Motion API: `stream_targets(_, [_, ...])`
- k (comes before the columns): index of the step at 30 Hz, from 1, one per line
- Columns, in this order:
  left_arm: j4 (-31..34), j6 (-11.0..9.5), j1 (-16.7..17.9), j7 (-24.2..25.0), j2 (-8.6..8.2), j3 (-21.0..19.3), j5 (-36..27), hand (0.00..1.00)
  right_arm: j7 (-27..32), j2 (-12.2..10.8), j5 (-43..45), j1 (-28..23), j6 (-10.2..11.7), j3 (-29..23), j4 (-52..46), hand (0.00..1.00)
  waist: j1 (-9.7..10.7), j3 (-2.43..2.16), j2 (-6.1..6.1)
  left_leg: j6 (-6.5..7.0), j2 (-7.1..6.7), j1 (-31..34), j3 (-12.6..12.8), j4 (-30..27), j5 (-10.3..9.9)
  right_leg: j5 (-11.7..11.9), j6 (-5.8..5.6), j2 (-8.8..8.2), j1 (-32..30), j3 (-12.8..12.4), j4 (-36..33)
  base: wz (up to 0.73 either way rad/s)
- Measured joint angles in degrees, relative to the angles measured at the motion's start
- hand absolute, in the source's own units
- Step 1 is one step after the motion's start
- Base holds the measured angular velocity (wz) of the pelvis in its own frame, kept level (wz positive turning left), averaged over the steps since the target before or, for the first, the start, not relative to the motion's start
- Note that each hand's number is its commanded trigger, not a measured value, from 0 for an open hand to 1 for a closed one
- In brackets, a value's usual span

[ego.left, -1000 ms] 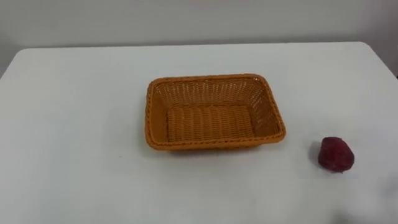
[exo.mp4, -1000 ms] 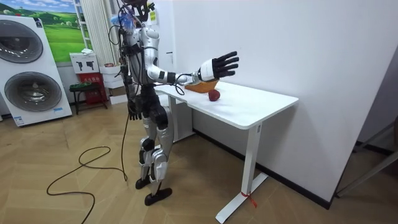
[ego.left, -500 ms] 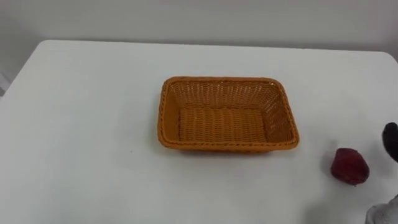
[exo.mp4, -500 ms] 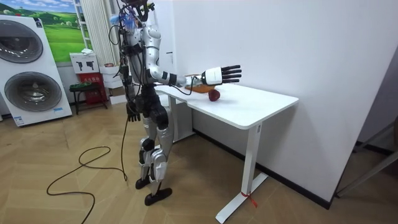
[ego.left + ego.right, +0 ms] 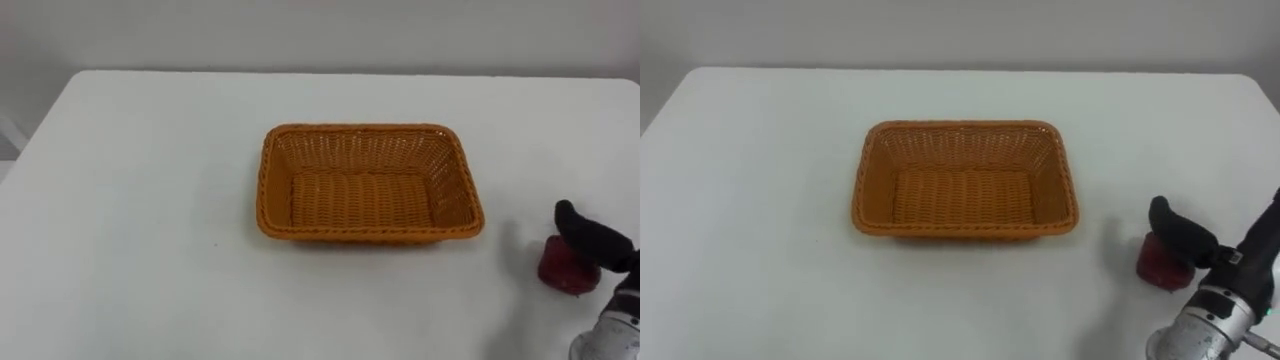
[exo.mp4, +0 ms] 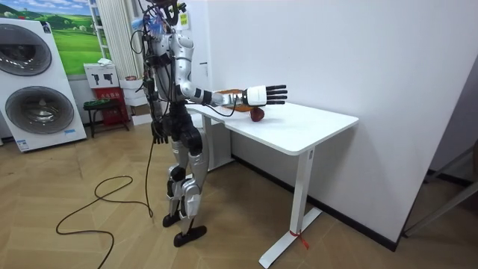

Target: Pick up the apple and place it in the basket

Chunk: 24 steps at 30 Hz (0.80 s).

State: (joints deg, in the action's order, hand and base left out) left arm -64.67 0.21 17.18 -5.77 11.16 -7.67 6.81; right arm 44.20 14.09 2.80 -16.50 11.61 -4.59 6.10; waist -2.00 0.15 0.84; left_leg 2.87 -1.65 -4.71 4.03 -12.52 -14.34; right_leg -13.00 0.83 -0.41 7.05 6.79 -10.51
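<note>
apple (image 5: 563, 274): a dark red, rounded fruit with a dull skin. It lies on the bench near the right edge, apart from the basket and to its right, a little nearer the front edge than the basket's front rim. Its upper part is hidden behind the hand.

right robot hand (image 5: 592, 240): black fingers on a silvery, cylindrical metal wrist, entering from the lower right corner. It is held over the apple, with a dark finger crossing the fruit's top. In the room view the fingers are stretched straight and level, spread apart and clasping nothing. Whether the hand touches the apple cannot be told.

basket (image 5: 276, 190): rectangular with rounded corners, woven of orange-brown wicker-like strands, with a braided rim, sloping ribbed walls and a flat woven floor. It holds nothing and sits about midway across the bench, long side toward the robot.

bench (image 5: 150, 200): a smooth, matte white top with rounded corners, on white legs.

left robot hand (image 6: 158, 135): hangs low beside the robot's hip, away from the bench. It is open.

robot: stands upright on the wooden floor (image 6: 89, 239) at the bench's end on the room view's left, right arm reaching level over the top.
</note>
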Motion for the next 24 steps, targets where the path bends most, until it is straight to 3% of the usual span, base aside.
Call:
stream_targets(13, [-0.82, -0.25, 0.03, 0.21, -0.02, 0.05, -0.62, 0.0, -2.04, -0.41, 2.41, -5.0, 0.43, 3.44, 0.34, 0.0, 0.16, 0.0, 0.05, 0.0, 0.09, -1.06, 0.35, -0.19, 0.0, 0.01, 0.02, -0.02, 1.06, -0.19, -0.1, 0.0])
stream_targets(18, [-2.02, -0.17, -0.91, 1.36, -0.02, 0.06, -0.54, 0.0, -5.26, -0.99, 4.32, -5.06, 0.81, 5.67, 7.05, 0.0, 0.2, -0.1, 0.09, 0.0, 0.47, -1.01, 0.35, 0.11, -0.01, 0.13, -0.01, -0.04, 1.04, -0.13, -0.2, 0.0])
stream_targets(24, [-2.23, 0.02, -1.41, 2.65, -0.01, 0.07, -0.4, 0.0, -6.56, -2.17, 4.75, -5.43, 0.99, 5.75, 7.89, 0.0, 0.36, -0.15, 0.41, 0.0, 0.54, -1.01, 0.36, 0.21, -0.01, 0.18, 0.03, 0.06, 1.0, -0.18, -0.13, 0.0])
